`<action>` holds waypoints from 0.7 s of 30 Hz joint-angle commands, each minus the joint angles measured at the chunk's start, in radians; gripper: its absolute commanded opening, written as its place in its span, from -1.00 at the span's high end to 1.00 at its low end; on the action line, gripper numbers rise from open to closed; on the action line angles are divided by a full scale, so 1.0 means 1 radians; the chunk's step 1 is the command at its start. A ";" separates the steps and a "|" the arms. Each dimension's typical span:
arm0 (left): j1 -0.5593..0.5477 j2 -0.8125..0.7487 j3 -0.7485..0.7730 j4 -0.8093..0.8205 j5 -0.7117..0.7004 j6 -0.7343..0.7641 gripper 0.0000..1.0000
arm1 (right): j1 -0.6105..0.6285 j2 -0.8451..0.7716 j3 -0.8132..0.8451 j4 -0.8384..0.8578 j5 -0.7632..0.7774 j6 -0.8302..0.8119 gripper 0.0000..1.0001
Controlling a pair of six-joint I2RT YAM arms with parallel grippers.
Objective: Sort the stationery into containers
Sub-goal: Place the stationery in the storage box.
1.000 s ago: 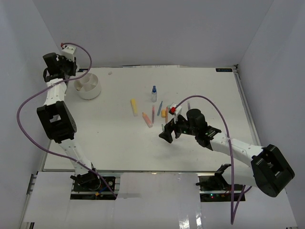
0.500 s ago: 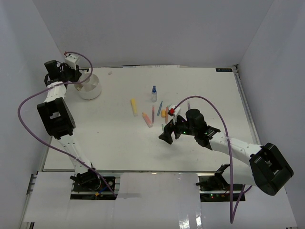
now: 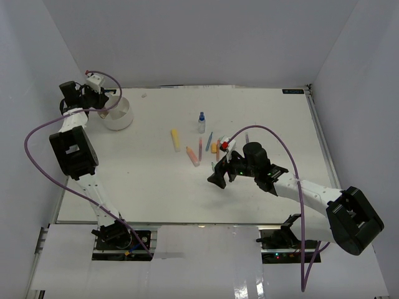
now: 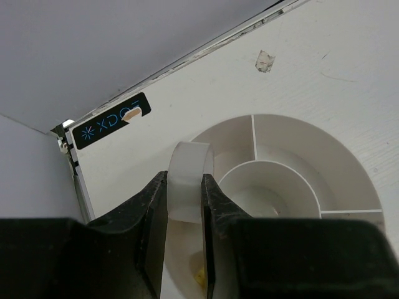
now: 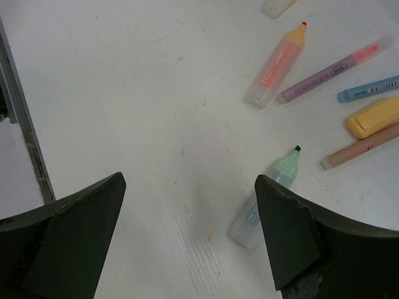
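While it stands on edge, the clear plastic tape ring (image 4: pixel 189 180) is pinched across its width by the left gripper (image 4: pixel 185 208), whose two black fingers are drawn in close against its flat sides. It hangs over the rim of the round white tub (image 4: pixel 324 156) with curved inner dividers, above the outer compartment; whether it touches the wall cannot be told. That tub sits at the far left corner of the white table (image 3: pixel 156 187), just beside a black label on the board.

Well apart from it, near the table's middle, lies the rest of the stationery – a yellow marker (image 3: pixel 176 139) and a small clear bottle with a blue cap (image 3: pixel 201 123), standing upright. Closer to the right arm lie an orange-pink marker (image 5: pixel 277 65), a thin purple pen (image 5: pixel 333 70), a thin blue pen (image 5: pixel 368 89), a yellow eraser block (image 5: pixel 373 116) and a brownish pen (image 5: pixel 358 149).

A teal marker (image 5: pixel 265 196) lies nearest the right gripper (image 5: pixel 189 187), just beside its right-hand finger in the wrist view. That gripper's fingers are spread wide and hold nothing – bare table shows between them.
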 commanded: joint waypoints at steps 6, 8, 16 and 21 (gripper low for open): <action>0.008 0.004 -0.017 0.034 0.062 0.007 0.53 | 0.004 0.012 0.019 0.047 -0.026 -0.024 -0.82; 0.008 0.005 -0.019 0.037 0.062 0.002 0.46 | 0.004 0.010 0.019 0.048 -0.028 -0.023 -0.82; 0.008 0.004 -0.022 0.043 0.070 -0.021 0.31 | 0.004 0.009 0.018 0.048 -0.029 -0.024 -0.82; 0.008 0.001 -0.023 0.043 0.068 -0.027 0.22 | 0.005 0.007 0.015 0.048 -0.029 -0.023 -0.82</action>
